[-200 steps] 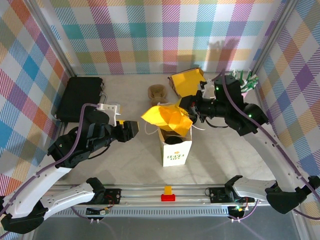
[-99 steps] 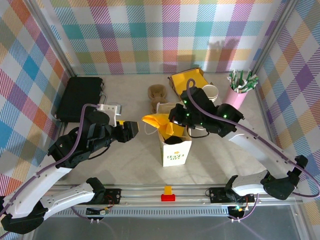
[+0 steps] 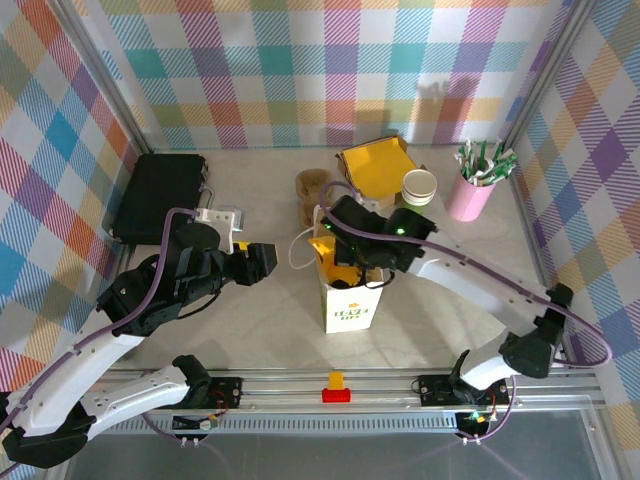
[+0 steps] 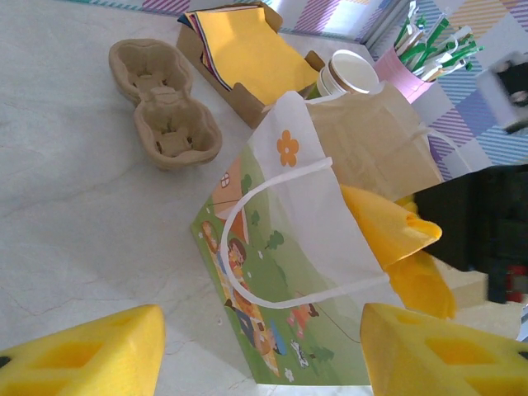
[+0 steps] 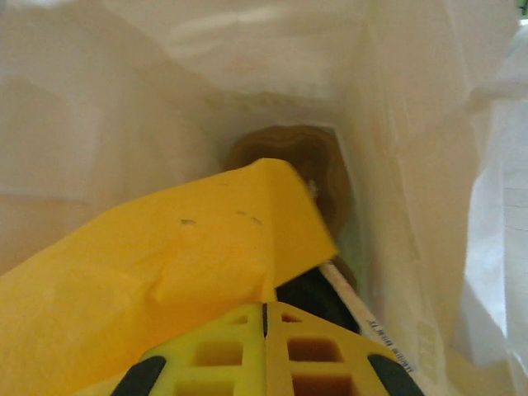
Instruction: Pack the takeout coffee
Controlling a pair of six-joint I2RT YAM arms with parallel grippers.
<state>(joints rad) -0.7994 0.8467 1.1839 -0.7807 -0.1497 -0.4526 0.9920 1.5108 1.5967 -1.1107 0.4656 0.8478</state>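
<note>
The right gripper [image 5: 266, 351] was seen inside the paper bag [image 3: 352, 305], with its fingers closed on a yellow napkin [image 5: 165, 272]. The coffee cup [image 5: 307, 295] was found deep in the bag: only part of its black lid was seen under the napkin. The left gripper [image 3: 262, 262] was held open just beside the bag.

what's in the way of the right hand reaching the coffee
A yellow paper sheet, pinched in the right hand, spreads across the inside of the bag. The dark shape under its edge may be the coffee's lid, so the sheet partly covers it.
</note>
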